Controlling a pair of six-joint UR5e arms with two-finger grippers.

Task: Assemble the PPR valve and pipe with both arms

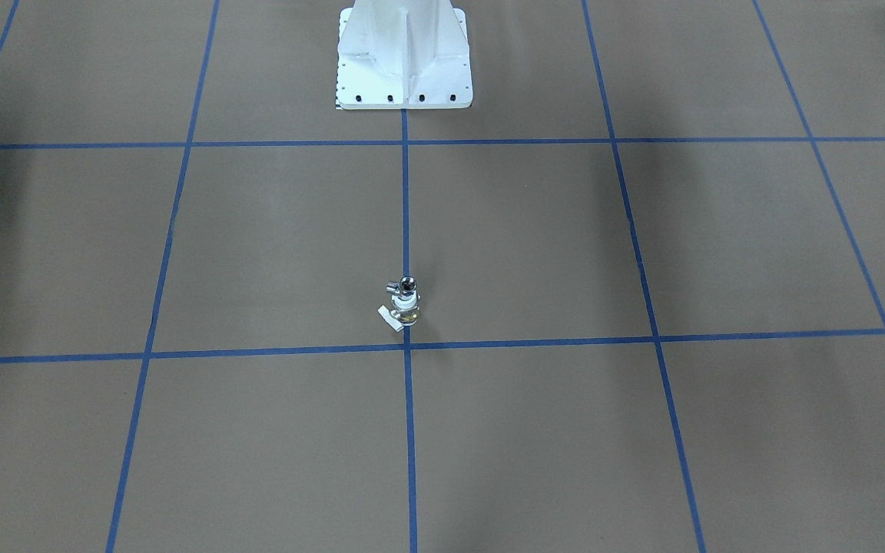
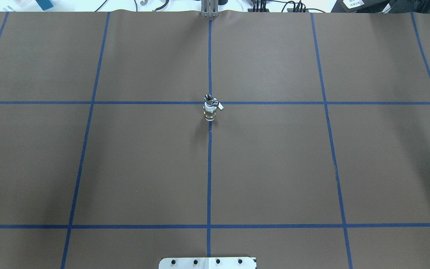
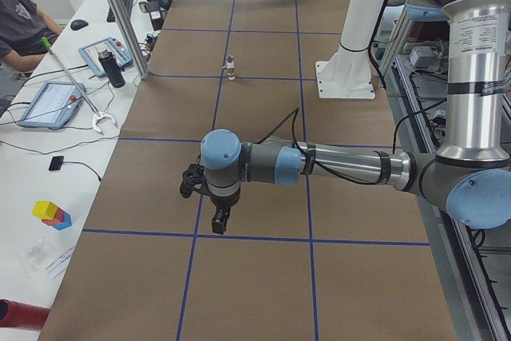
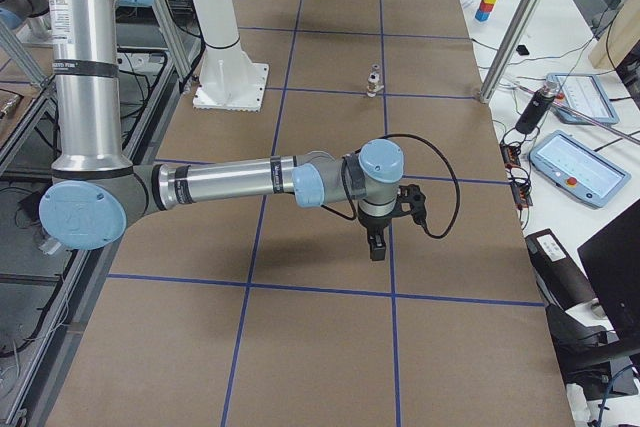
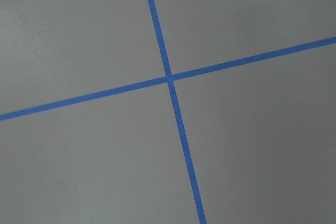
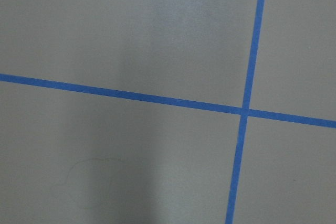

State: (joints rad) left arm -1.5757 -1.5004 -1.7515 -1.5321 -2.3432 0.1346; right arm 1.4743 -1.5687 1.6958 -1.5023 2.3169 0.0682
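Brown table (image 2: 274,168), blue tape grid (image 2: 209,168), white desk (image 3: 32,197) alongside, left tool (image 3: 218,221) and right tool (image 4: 377,245) empty, open or closed state unclear

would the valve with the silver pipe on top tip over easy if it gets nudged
Probably yes: the PPR valve stands upright on a narrow end with the pipe stacked on top, so it looks top-heavy. Once down, its rounded body may roll, though the flat lever would likely stop it.

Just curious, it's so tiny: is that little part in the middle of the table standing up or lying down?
Standing up: the silver pipe sits atop the white-and-brass PPR valve, and both side views show the stack upright.
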